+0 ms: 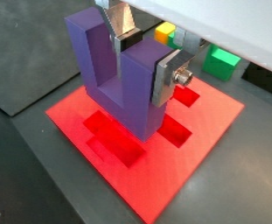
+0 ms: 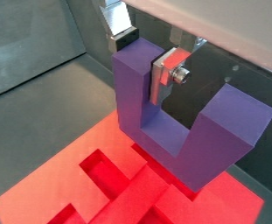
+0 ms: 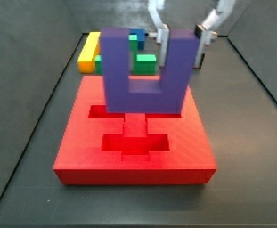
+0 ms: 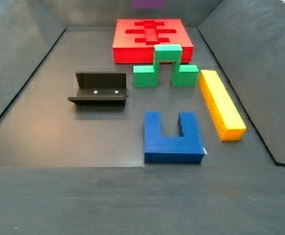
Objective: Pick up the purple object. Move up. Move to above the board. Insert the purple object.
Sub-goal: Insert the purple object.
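Note:
The purple object point(image 1: 103, 70) point(image 2: 226, 131) is a U-shaped block hanging with its bar down and arms up. My gripper point(image 1: 144, 57) point(image 2: 144, 57) is shut on one arm, a silver finger point(image 1: 167, 79) pressed flat on each side of it. In a side view the purple object point(image 3: 134, 93) hangs under my gripper point(image 3: 183, 36), over the recessed slots of the red board point(image 3: 128, 165). The board point(image 1: 162, 188) point(image 2: 51, 188) lies directly below it in both wrist views. The far side view shows the board point(image 4: 153, 53) and only a sliver of the purple object point(image 4: 146, 3) at the frame's upper edge.
On the dark floor are a blue U-shaped block point(image 4: 173, 138), a long yellow bar point(image 4: 221, 103), one green block point(image 4: 146, 75) point(image 4: 185, 73) and the black fixture point(image 4: 99, 89). Grey walls enclose the floor.

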